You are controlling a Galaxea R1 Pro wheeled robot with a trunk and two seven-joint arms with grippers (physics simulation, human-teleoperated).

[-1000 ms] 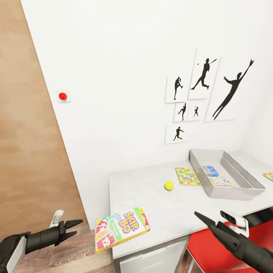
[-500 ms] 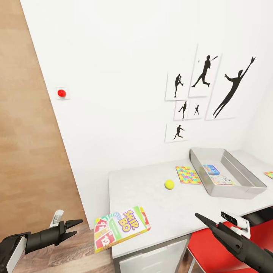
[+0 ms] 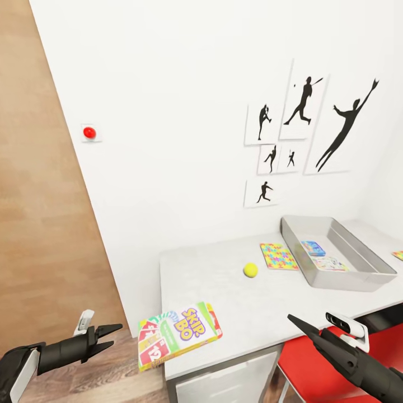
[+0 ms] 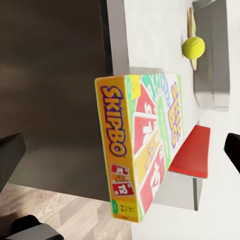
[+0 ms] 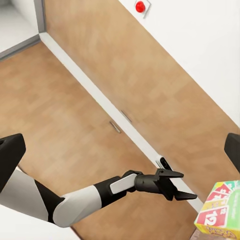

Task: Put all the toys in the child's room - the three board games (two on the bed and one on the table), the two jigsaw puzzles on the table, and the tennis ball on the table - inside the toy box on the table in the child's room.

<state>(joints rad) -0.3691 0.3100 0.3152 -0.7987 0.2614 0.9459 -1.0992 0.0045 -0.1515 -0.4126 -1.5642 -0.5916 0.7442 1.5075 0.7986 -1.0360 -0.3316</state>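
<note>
A green-white Skip-Bo board game (image 3: 179, 336) lies on the table (image 3: 212, 274) at its near left corner, overhanging the edge; the left wrist view shows this box (image 4: 145, 145) close up. My left gripper (image 3: 113, 336) hovers open just left of it, apart from it. Farther along lie the tennis ball (image 3: 250, 270), a jigsaw puzzle (image 3: 279, 256) and the grey toy box (image 3: 344, 281), which holds a blue board game (image 3: 313, 248) and a pale one (image 3: 330, 263). Another jigsaw puzzle (image 3: 398, 255) peeks in at the right edge. My right gripper (image 3: 299, 326) is open and empty below the table's front edge.
A red chair (image 3: 336, 358) stands under the table beside my right arm. Baseball-player silhouette pictures (image 3: 302, 129) hang on the white wall behind, with a red button (image 3: 89, 132) farther left. Wood-plank floor (image 3: 39, 224) stretches left of the table.
The whole view has shifted slightly, so the camera moved. Both grippers and the things on the table keep their places.
</note>
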